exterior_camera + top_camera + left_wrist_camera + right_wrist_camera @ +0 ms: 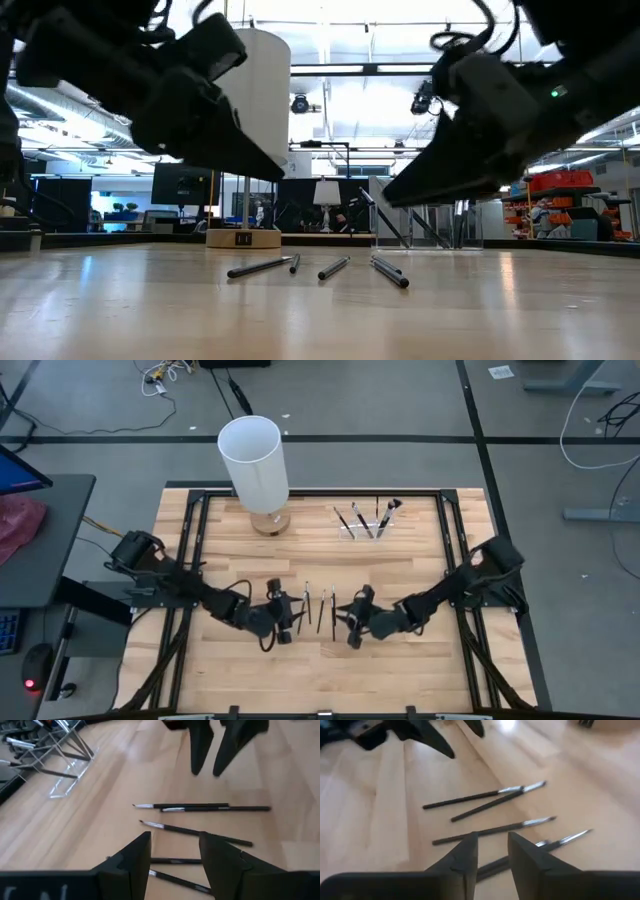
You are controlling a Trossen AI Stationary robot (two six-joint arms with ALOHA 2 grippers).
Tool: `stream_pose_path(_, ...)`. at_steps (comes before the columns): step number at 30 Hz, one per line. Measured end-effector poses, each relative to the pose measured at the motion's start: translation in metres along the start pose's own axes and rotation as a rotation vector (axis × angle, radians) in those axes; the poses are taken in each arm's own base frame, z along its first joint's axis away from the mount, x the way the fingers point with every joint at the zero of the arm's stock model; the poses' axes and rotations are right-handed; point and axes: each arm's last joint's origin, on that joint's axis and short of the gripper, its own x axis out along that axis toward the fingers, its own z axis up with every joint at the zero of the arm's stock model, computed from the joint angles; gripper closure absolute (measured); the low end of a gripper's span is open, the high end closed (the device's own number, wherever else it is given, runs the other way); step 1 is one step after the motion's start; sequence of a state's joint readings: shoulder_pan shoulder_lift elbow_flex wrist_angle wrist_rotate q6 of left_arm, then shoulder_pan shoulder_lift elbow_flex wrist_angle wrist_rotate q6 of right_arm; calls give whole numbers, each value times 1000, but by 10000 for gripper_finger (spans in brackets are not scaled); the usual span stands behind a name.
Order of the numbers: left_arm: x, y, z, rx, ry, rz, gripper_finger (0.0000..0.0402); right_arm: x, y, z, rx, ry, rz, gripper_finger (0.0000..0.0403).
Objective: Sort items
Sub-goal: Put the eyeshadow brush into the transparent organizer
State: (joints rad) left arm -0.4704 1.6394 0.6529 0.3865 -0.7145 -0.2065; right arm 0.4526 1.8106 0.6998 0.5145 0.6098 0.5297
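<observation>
- Five or so loose brushes [320, 608] lie flat on the wooden surface [420, 660], in a short row between the two tools, as we see from above; a few more stand in the clear holder [360, 525] at the far side, beside the tall white cylinder [255, 465].
- The left tool [290, 615] hangs just left of the row, its dark fingers [135, 862] parted and empty; in its wrist view two brushes show in the gap between them, below the fingers.
- The right tool [350, 622] hangs just right of the row, fingers [465, 860] set part open with nothing between them that we can call a grip; brushes [495, 830] lie on the surface under and ahead of its tips.
- From above, the brushes' long axes run roughly front to back, so each tool meets them side-on.
- We judge both arms about equally near: the leftmost brush [306, 602] falls to the left tool, the rightmost [334, 612] to the right.
- From table height, both tools [330, 180] sit clear above the brushes [320, 268], so we expect a descent before any closing.
- The brushes lie close together, some nearly touching; we judge a stray neighbour could get pinched along.
</observation>
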Motion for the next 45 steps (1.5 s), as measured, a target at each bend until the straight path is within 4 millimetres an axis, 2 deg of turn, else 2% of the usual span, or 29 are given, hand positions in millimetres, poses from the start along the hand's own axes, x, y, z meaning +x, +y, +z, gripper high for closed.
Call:
stream_pose_path(5,-2,-6,-3,-58,-4,-7,232,18,0,3,-33,63,-91,244)
stream_pose_path(10,0,-7,-5,-61,-15,23,232,30,-12,25,82,27,-284,195)
stream_pose_path(13,1,-8,-8,-45,-12,45,232,35,-24,27,168,53,-343,187)
stream_pose_path(16,3,-10,-12,-30,2,54,232,36,-31,25,216,75,-381,191)
stream_pose_path(23,11,-14,-23,-20,16,54,232,36,-31,23,235,84,-383,210)
stream_pose_path(30,13,-15,-22,7,-3,56,232,56,-31,-4,246,100,-379,212)
stream_pose_path(35,16,-13,-17,-11,-43,68,232,60,-32,-9,239,92,-395,219)
stream_pose_path(45,18,-11,-11,-48,-75,56,232,56,-37,-16,129,243,-397,291)
